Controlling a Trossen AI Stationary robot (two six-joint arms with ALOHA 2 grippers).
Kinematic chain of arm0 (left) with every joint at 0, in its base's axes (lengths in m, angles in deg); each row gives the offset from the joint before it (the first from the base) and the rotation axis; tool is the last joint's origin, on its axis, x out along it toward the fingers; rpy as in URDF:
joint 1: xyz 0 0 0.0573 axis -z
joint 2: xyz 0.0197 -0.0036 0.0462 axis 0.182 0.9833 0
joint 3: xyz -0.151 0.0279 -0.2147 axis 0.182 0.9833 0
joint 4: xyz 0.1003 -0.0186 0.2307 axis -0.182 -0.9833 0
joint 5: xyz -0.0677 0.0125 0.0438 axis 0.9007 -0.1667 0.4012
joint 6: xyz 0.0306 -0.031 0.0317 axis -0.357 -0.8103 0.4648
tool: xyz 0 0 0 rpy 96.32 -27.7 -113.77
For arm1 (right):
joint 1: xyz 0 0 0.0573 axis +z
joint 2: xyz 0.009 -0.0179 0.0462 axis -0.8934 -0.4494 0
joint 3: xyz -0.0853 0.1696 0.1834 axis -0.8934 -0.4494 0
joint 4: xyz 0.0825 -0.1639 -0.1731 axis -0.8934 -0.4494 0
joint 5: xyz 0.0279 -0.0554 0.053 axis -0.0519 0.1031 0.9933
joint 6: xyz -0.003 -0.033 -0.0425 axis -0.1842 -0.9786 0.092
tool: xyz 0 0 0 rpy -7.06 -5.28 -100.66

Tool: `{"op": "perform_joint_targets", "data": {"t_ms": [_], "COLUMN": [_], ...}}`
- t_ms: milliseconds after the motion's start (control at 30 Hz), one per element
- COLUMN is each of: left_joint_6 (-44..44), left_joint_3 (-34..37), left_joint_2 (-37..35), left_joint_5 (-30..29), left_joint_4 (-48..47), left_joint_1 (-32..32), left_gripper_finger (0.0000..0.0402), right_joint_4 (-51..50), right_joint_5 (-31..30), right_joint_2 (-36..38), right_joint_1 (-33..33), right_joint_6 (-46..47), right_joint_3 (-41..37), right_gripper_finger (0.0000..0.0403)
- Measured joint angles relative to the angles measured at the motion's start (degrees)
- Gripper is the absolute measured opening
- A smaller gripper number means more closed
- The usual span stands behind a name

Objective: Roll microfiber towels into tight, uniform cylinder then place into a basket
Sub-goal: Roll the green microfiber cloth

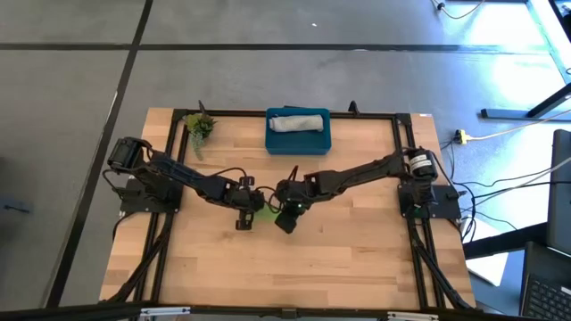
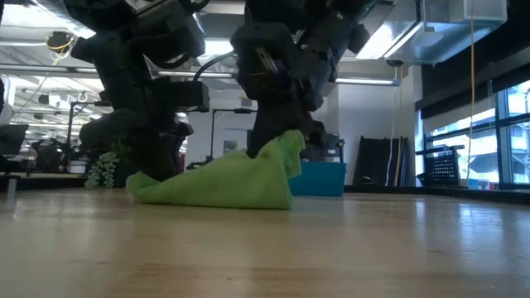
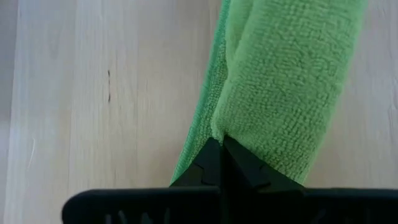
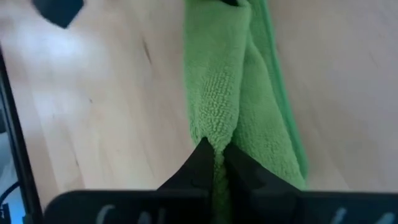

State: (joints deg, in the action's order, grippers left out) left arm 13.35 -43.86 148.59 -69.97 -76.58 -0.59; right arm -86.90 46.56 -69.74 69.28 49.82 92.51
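Lime green towel (image 2: 219,184) at table centre, loosely rolled. Left gripper (image 3: 221,152) pinches its left end; right gripper (image 4: 214,155) pinches the right, raised. Even tension should tighten it. Far: basket (image 1: 299,140) holding grey towel (image 1: 298,122).

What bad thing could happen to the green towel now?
Both the left gripper and the right gripper pinch the green towel, one at each end. Pulling apart could loosen the floppy roll. It also might flop open on the way to the basket, where the grey towel lies.
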Motion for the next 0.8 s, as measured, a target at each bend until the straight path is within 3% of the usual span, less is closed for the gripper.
{"op": "perform_joint_targets", "data": {"t_ms": [267,467,800], "left_joint_6": [0.2,0.1,0.0], "left_joint_3": [0.0,0.0,0.0], "left_joint_2": [0.0,0.0,0.0], "left_joint_5": [-0.5,-1.6,-2.0], "left_joint_4": [-0.1,-0.5,-0.5], "left_joint_1": [0.8,1.9,2.1], "left_gripper_finger": [0.0,0.0,0.0], "right_joint_4": [-0.7,-1.4,9.8], "right_joint_5": [6.1,6.6,7.2], "right_joint_2": [-1.2,-2.0,-2.9], "right_joint_1": [-3.4,-5.3,-5.7], "right_joint_6": [0.1,0.5,3.7], "right_joint_3": [0.0,-0.2,-8.3], "right_gripper_finger": [0.0017,0.0017,0.0017]}}
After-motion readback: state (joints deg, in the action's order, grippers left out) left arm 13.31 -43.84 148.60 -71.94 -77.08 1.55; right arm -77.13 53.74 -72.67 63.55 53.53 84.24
